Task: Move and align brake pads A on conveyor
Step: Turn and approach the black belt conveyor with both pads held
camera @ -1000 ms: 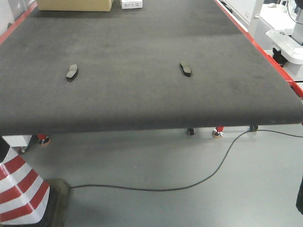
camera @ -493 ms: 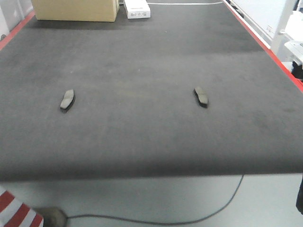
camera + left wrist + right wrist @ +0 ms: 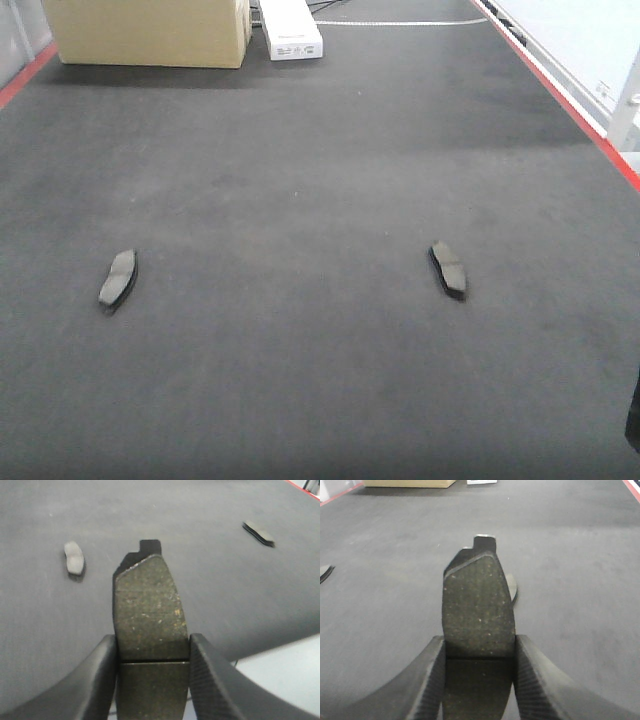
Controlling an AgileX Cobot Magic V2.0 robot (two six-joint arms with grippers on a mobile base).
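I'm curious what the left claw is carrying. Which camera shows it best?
The left wrist view: the left gripper clamps a brake pad, groove visible. The front view misses it; the right wrist view shows only the right gripper with its own pad.

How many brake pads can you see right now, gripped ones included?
4: one in the left gripper, one in the right gripper, and two on the conveyor, left pad and right pad.

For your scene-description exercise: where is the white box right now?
In the front-facing view the white box sits at the far end of the conveyor, left of centre, just right of the cardboard box.
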